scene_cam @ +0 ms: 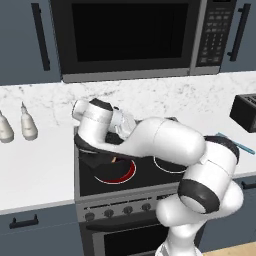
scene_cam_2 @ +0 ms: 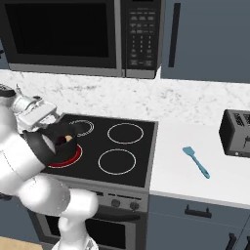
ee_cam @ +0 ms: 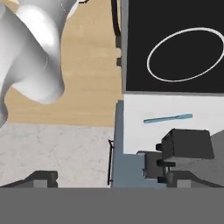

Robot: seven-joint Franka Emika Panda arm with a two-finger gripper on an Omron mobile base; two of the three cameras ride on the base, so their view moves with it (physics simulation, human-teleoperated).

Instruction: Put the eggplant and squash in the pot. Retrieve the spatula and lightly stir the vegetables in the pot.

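Note:
The dark pot (scene_cam_2: 54, 145) stands on the front left burner, which glows red, and my arm covers much of it. Inside it I see a small orange piece, the squash (scene_cam_2: 69, 138), beside a dark maroon piece, the eggplant (scene_cam_2: 62, 142). In the left base view a bit of the squash (scene_cam: 114, 160) shows under my forearm, inside the pot (scene_cam: 100, 159). My gripper (scene_cam_2: 52, 117) hangs just above the pot and points right across the stove. Its fingertips stand wide apart in the hand view, open on nothing (ee_cam: 113, 180). The teal spatula (scene_cam_2: 196, 162) (ee_cam: 168, 118) (scene_cam: 235, 143) lies flat on the counter right of the stove.
A black toaster (scene_cam_2: 237, 133) (scene_cam: 245, 112) stands on the counter beyond the spatula. Two white bottles (scene_cam: 28, 125) stand on the left counter. A microwave (scene_cam: 130, 35) hangs low over the stove. The other burners (scene_cam_2: 126, 133) are bare.

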